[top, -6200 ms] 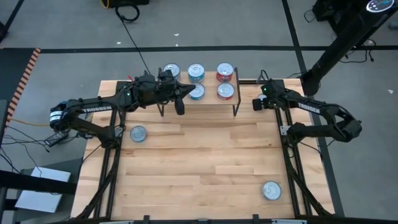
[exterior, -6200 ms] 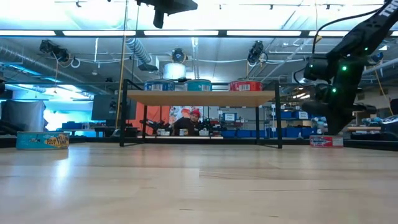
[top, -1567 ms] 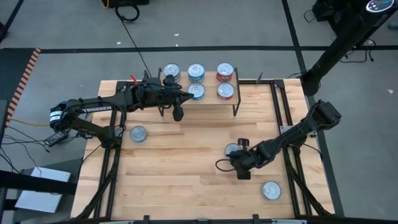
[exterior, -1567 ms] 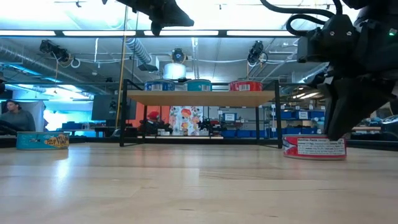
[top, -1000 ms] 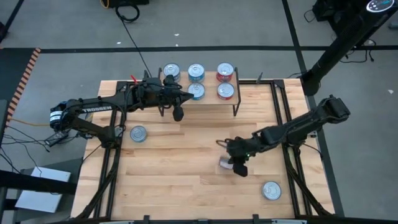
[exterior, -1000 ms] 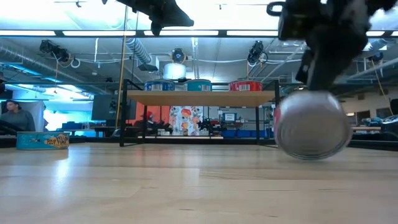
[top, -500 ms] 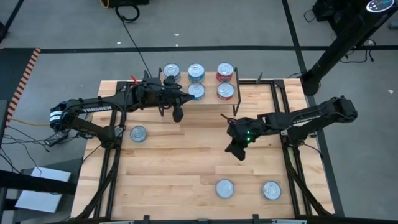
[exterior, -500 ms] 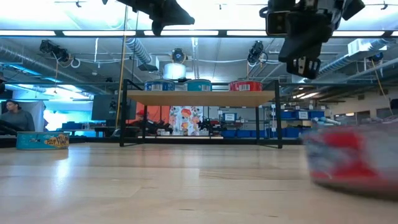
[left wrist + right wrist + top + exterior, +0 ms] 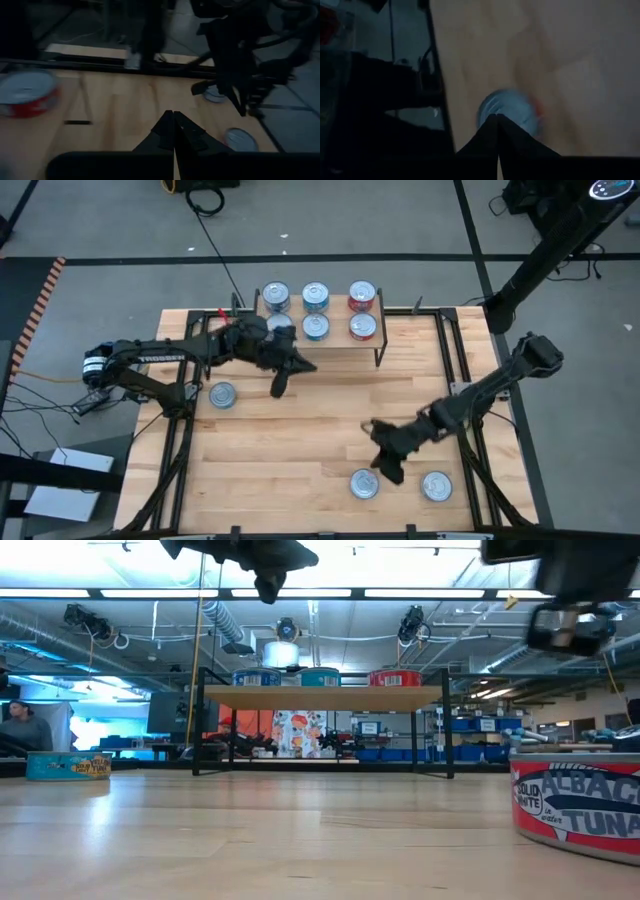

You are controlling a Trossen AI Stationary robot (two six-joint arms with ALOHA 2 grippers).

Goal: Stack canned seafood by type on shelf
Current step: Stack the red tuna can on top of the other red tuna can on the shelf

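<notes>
The shelf stands at the table's far edge and bears several tins: dark blue, teal and red. On the table lie a teal tin at the left, a red tin and a further tin near the front edge. My left gripper is shut in the air in front of the shelf. My right gripper is shut, above and just right of the red tin.
Black rails run along the table's left and right sides. The middle of the wooden tabletop lies bare between the arms. A person sits far off in the room at the left.
The red tin, tipped on edge beside my right gripper a second ago, has gone to the table's near edge and now stands flat. My right gripper swung toward the far edge, then came back toward the near edge above that tin. My left gripper has moved slightly toward the near edge and turned.
</notes>
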